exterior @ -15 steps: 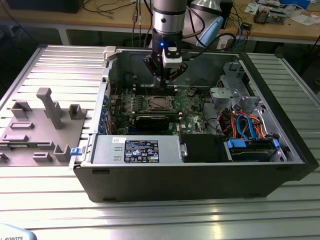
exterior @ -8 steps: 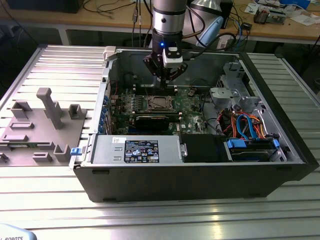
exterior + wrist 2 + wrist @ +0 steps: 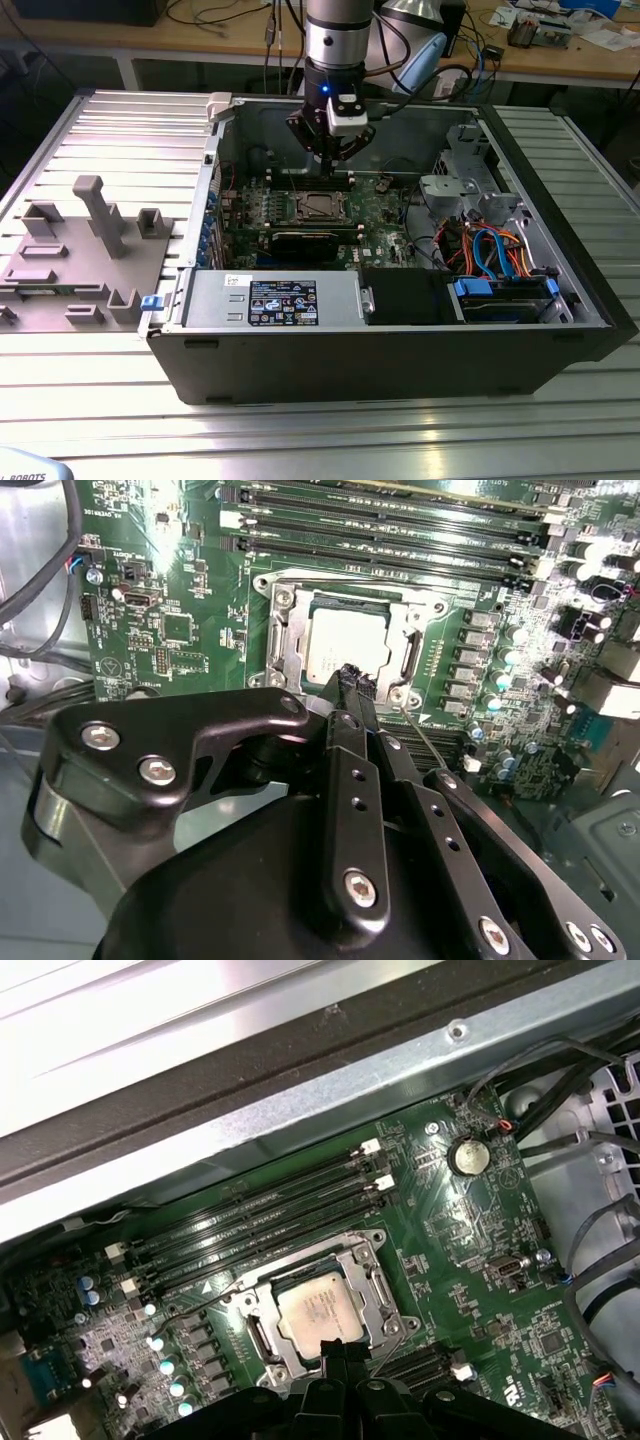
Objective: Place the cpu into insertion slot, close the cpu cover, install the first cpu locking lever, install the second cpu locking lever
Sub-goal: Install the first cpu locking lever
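Note:
The cpu lies flat in the insertion slot, silvery face up, on the green board inside the open computer case. The cpu cover lies down around it as a metal frame. My gripper hangs just above the socket's edge with its black fingers together and nothing between them. A thin wire lever sticks out beside the socket, and in the first wrist view a lever stands off the other side of the cpu. In the exterior view the gripper is above the socket.
Long memory slots run beside the socket. The case's metal wall is at the exterior view's left, drive bays and coloured cables at its right. A grey fixture block stands on the table outside the case.

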### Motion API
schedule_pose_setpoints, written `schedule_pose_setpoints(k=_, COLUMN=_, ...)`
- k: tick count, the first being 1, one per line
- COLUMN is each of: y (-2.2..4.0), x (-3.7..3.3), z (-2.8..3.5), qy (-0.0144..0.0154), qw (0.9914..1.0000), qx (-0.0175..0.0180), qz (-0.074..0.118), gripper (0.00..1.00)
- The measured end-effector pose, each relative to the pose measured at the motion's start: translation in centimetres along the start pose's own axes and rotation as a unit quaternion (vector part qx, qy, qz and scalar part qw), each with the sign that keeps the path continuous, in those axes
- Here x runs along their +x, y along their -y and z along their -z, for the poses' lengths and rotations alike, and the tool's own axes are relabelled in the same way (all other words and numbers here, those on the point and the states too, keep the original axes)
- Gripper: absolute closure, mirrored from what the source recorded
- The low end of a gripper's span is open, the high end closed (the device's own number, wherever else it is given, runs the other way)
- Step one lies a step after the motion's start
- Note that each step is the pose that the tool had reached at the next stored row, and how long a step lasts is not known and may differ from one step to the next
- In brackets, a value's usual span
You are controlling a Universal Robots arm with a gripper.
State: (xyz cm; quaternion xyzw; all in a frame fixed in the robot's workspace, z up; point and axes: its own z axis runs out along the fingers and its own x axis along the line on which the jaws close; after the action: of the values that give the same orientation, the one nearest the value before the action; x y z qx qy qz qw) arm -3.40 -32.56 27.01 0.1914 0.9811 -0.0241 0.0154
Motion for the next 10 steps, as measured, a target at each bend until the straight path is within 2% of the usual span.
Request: schedule_pose_setpoints(k=10, y=0.00, x=0.00, z=0.00, qy=0.0007, qw=0.99987, qx=-0.0006, qz=0.016, gripper=0.89)
